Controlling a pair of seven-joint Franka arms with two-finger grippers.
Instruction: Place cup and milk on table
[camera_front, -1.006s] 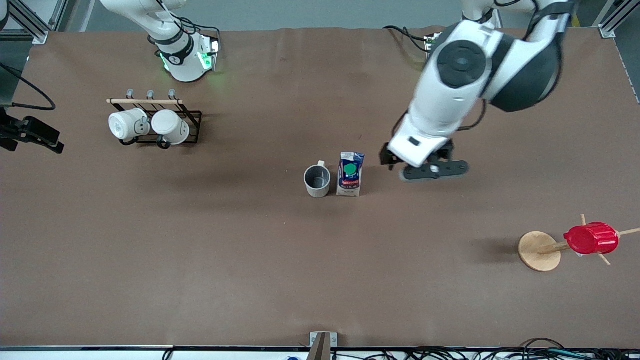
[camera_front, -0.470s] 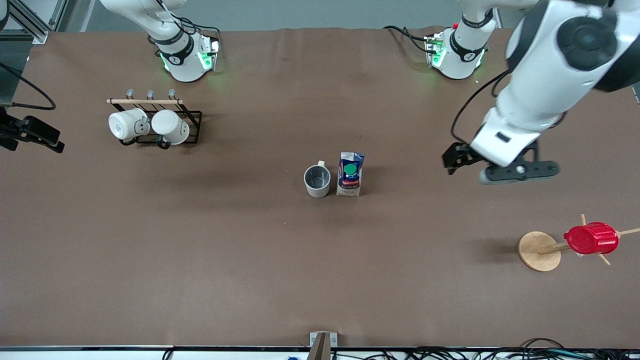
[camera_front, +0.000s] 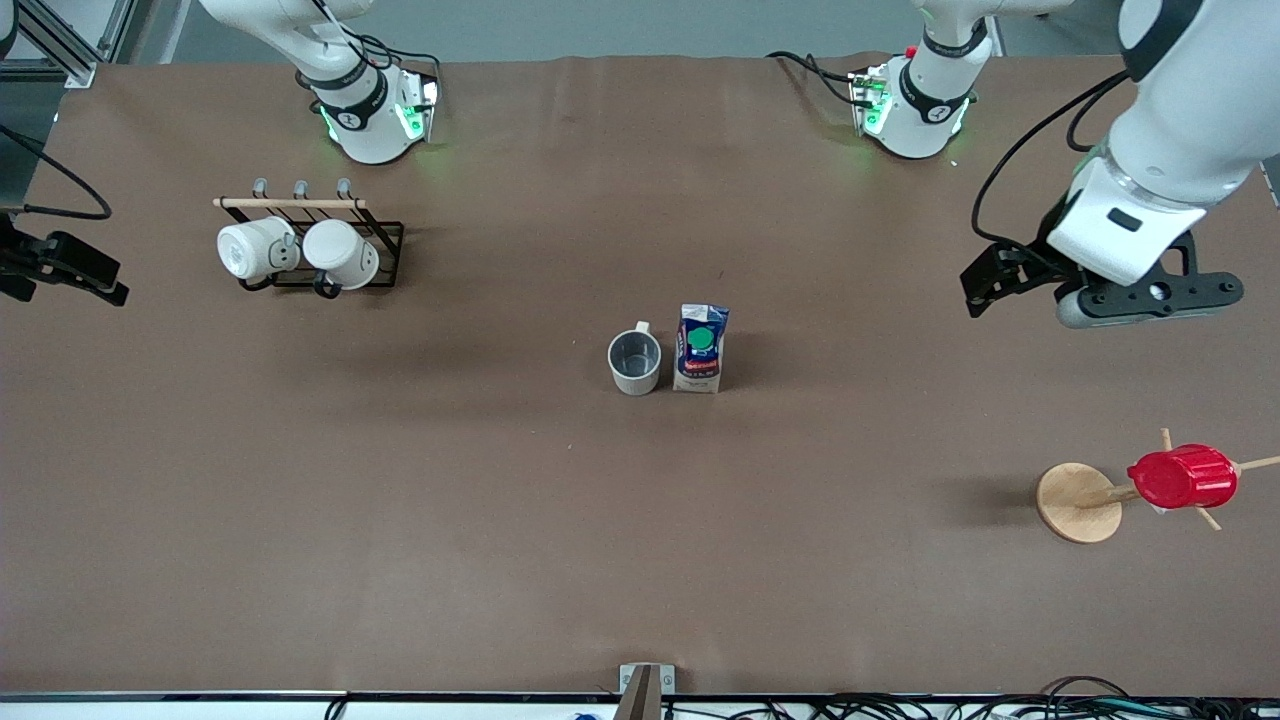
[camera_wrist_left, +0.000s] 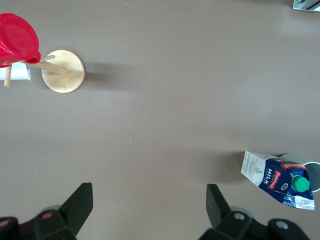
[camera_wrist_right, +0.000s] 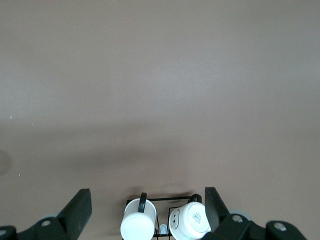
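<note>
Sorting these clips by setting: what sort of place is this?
Probably a robotics lab bench, not a kitchen: two white robot arm bases bolted along a brown-covered table, aluminium frame corners, and cables trailing along its edge nearest the front camera.

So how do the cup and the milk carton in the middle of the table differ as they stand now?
The cup is round, cream-white with a grey inside and open at the top; the milk carton is boxy, dark blue with a red band and closed by a green cap. The carton stands a little taller than the cup. The cup has a small loop handle; the carton has none. Both stand upright side by side on the table, and no end effector holds either.
</note>
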